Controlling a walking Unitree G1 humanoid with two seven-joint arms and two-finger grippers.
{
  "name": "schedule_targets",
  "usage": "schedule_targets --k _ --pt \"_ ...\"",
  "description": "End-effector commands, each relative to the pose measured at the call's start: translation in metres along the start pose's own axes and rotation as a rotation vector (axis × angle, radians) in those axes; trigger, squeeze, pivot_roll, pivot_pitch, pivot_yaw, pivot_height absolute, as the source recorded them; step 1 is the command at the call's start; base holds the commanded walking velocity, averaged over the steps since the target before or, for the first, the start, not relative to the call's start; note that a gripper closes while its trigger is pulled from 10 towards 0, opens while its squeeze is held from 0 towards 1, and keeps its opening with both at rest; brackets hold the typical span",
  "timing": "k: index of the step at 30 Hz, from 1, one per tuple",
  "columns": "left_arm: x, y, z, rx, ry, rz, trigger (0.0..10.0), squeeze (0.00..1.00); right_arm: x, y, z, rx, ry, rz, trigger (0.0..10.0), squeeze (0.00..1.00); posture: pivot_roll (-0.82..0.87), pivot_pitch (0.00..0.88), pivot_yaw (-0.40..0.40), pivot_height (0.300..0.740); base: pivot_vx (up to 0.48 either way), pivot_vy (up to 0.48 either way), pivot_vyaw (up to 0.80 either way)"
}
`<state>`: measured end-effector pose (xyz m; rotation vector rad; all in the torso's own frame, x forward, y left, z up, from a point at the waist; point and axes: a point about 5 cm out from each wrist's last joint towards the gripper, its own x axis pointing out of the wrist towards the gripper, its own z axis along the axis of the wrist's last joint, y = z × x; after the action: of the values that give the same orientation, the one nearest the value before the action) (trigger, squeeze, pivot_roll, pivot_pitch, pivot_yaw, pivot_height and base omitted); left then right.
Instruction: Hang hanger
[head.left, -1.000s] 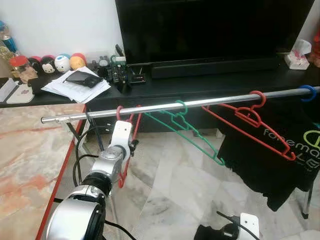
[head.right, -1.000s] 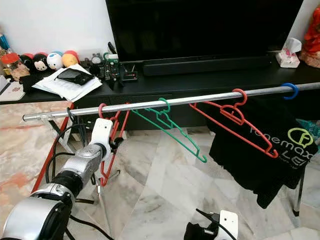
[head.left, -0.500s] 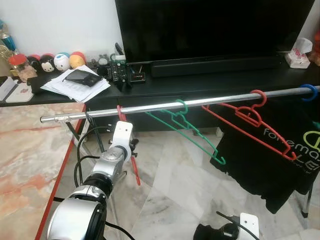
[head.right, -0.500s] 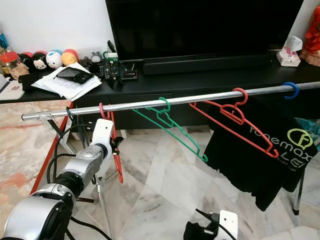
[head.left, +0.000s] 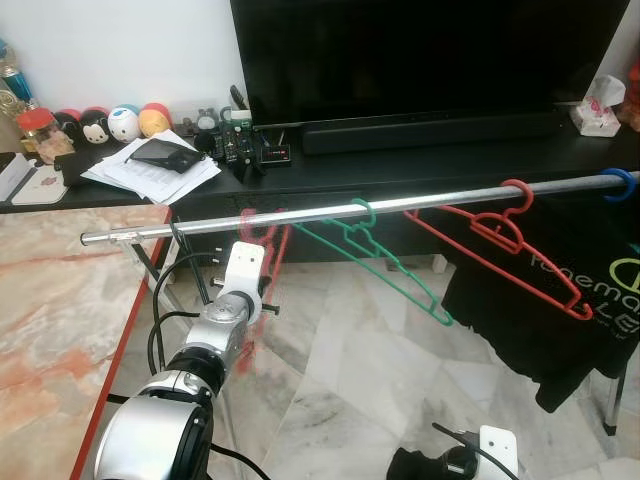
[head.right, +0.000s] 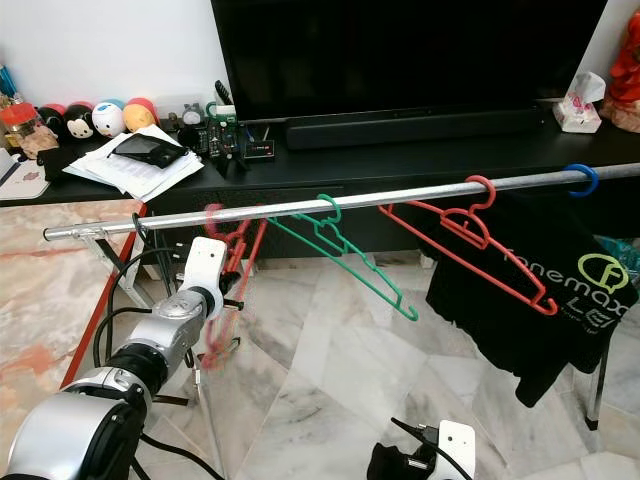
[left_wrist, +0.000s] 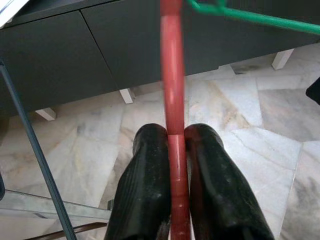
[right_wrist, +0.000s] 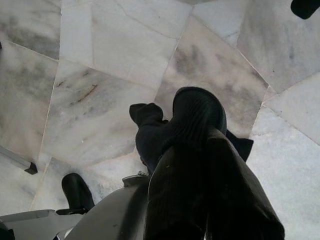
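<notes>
A red hanger (head.left: 266, 252), blurred with motion, has its hook at the silver rail (head.left: 310, 213) near the rail's left end. My left gripper (left_wrist: 175, 136) is shut on this hanger's red bar (left_wrist: 171, 90), just below the rail. Further right on the rail hang a green hanger (head.left: 388, 262), another red hanger (head.left: 505, 245) and a blue hanger carrying a black T-shirt (head.left: 560, 320). My right gripper (right_wrist: 192, 117) hangs low over the marble floor, fingers pressed together with nothing in them.
A black TV stand (head.left: 420, 165) with a large TV (head.left: 420, 60) runs behind the rail. A marble table with a red edge (head.left: 60, 300) stands at my left. The rack's legs (head.left: 185, 265) are beside my left arm. A blue hook (head.left: 617, 184) hangs at the rail's right end.
The red hanger in my left gripper has swung and turned under the rail and is now motion-blurred. The black T-shirt sways slightly. The right arm has not moved.
</notes>
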<state>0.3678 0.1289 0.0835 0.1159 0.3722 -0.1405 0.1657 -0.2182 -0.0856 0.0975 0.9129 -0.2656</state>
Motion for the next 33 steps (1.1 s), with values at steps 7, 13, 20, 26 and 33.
schedule_targets --k 7,13,20,26,33 --pt "-0.001 0.005 -0.001 0.008 -0.026 0.016 0.0 0.0 0.001 0.002 0.002 -0.006 -0.003 0.007 10.0 0.0 -0.24 0.0 0.092 0.74 0.0 0.0 0.0" --pt "-0.006 0.012 0.004 0.01 -0.133 0.05 0.0 0.0 0.0 0.002 0.0 -0.006 0.0 0.005 10.0 0.0 -0.25 0.0 0.095 0.74 0.0 0.0 0.0" --pt "-0.018 0.025 -0.003 0.034 -0.227 0.07 0.2 0.0 0.0 0.002 -0.001 -0.009 0.003 0.005 10.0 0.0 -0.24 0.0 0.093 0.74 0.0 0.0 0.0" --pt "-0.04 0.031 -0.057 0.174 -0.153 -0.036 10.0 0.0 0.0 0.001 -0.002 -0.015 0.007 0.005 10.0 0.0 -0.24 0.0 0.094 0.74 0.0 0.0 0.0" --pt "-0.059 0.04 -0.104 0.323 -0.017 -0.069 10.0 0.0 -0.001 0.001 -0.003 -0.018 0.01 0.001 10.0 0.0 -0.24 0.0 0.092 0.74 0.0 0.0 0.0"
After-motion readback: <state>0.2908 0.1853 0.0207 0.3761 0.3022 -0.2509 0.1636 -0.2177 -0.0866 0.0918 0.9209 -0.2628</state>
